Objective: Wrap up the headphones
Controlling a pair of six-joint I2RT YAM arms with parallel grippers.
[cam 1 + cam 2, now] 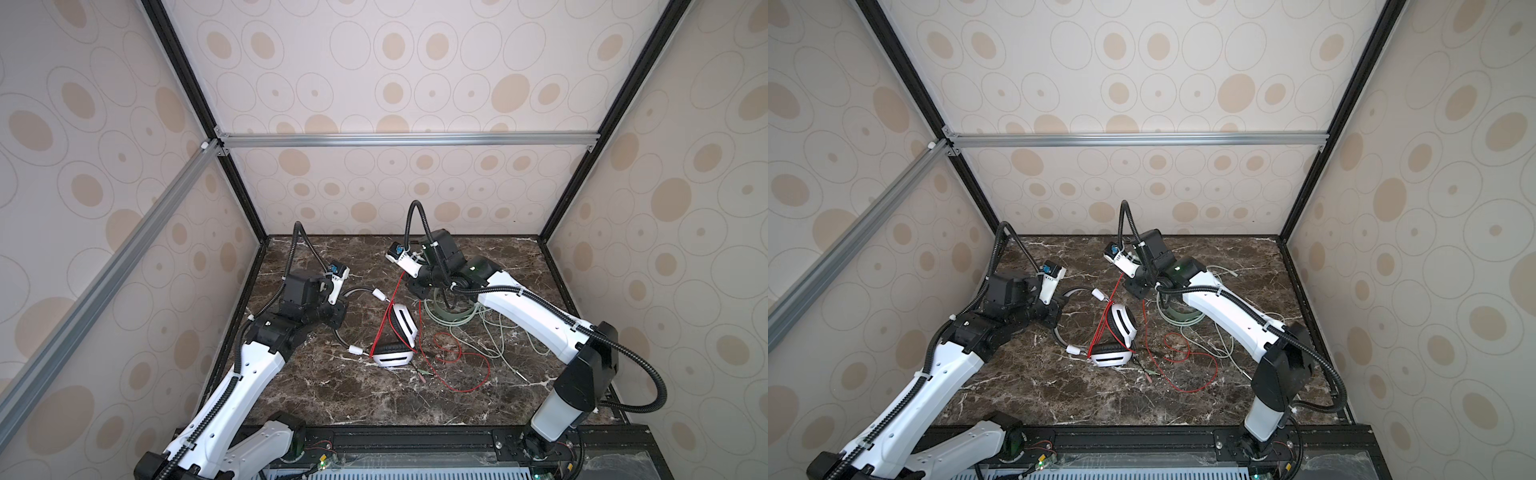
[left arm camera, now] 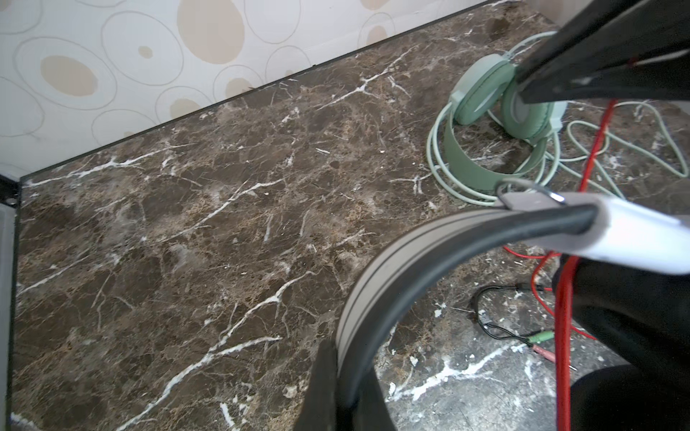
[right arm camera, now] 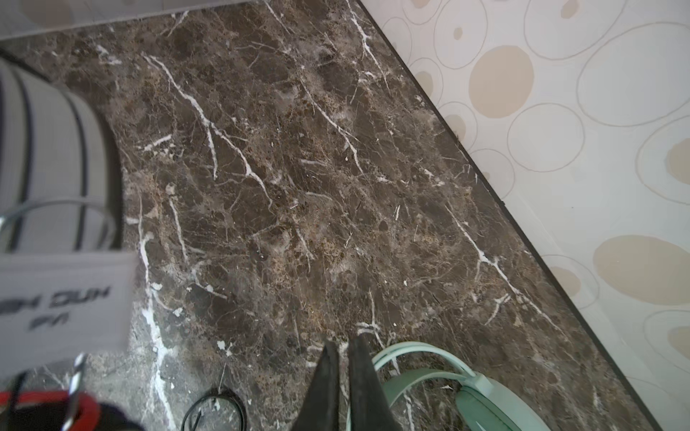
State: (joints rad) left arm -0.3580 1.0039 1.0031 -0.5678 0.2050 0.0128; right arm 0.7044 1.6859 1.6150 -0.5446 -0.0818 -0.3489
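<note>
On the left of the dark marble table [image 1: 332, 399], the left pincer [image 2: 345, 367] is clamped on the grey-and-black headband [image 2: 388, 272] of the white headset [image 1: 406, 326]. The left wrist view shows the band pinched between its two black fingers [image 2: 322, 390].

The headset sits near the middle of the table. Its two white cups with black pads rest close together on the marble, and the headband arches away toward the left arm.

From the nearer cup, the thin red cable [image 1: 385, 322] climbs taut off the table to the right pincer [image 3: 344, 350], which is held above the marble just behind the headset. In the right wrist view its jaws are drawn to a narrow slit, and in both top views the cable runs straight up into it.

The rest of the red cable lies in loose loops to the right of the cups. Beside it is a short black lead [image 2: 485, 321] ending in green and pink plugs.

Further right, toward the back wall, the mint-green headset [image 2: 474, 93] lies on the table. In both top views it is partly hidden under the right arm's wrist. Its pale green cable [image 1: 500, 338] loops partly round it and trails in slack curves toward the table's right edge. The two headsets lie near each other but apart.
</note>
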